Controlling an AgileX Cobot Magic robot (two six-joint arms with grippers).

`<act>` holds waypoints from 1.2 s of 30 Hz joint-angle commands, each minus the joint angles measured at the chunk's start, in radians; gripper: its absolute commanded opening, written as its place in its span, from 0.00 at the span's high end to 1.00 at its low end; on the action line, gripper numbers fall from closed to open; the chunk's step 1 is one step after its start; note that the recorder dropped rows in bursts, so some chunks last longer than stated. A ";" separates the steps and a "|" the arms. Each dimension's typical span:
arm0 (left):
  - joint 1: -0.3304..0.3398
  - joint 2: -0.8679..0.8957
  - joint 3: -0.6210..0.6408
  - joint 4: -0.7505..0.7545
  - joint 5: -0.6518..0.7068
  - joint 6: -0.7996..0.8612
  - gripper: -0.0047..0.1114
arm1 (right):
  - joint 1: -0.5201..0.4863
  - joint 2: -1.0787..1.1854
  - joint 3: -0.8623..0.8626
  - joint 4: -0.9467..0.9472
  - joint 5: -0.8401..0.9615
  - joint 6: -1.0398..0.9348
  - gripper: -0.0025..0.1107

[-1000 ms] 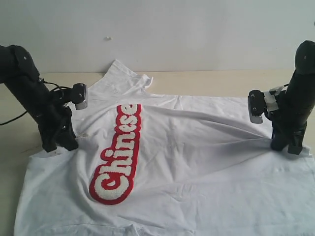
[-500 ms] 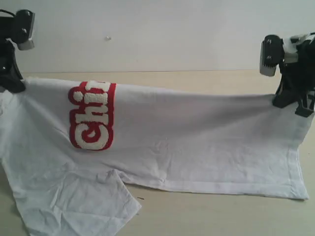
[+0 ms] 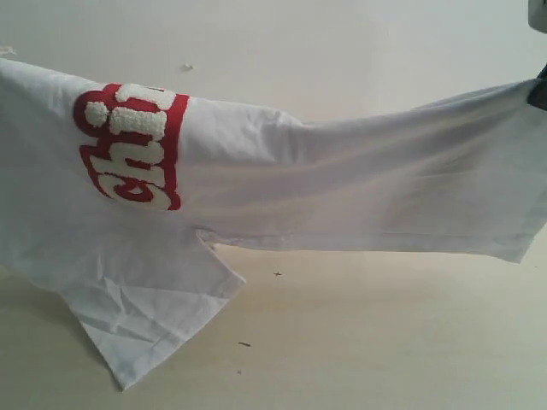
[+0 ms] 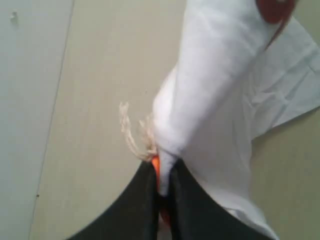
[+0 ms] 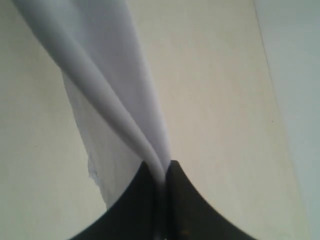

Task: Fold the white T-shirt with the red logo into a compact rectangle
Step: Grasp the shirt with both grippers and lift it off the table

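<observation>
Your left gripper [image 4: 162,186] is clenched on the shirt [image 3: 342,188]. Its jaws stand almost together, with a bunched fold of white cloth and a sliver of orange tag [image 4: 155,165] pinched between them. Pale frayed threads [image 4: 131,132] hang loose just beside that grip. Your right gripper [image 5: 162,182] is likewise clamped tight, jaws nearly touching, on a gathered rope of cloth that runs away from them in two folds.

In the exterior view the shirt hangs in the air, stretched across the frame between the two grips and sagging slightly in the middle. Only a dark corner of the right gripper shows at the right edge; the left gripper is outside that frame. The logo [image 3: 132,149] sits on the left part of the hanging panel, wrapped over the top edge so that only "Chi" reads, letters turned sideways. A hemmed flap [image 3: 145,316] droops at lower left; you cannot tell whether its tip touches the surface [image 3: 385,333]. The right-hand lower edge hangs above the surface.
</observation>
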 commanded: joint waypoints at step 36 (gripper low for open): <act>-0.218 -0.245 0.269 0.155 0.005 -0.362 0.96 | -0.003 -0.176 0.081 -0.022 0.136 0.145 0.98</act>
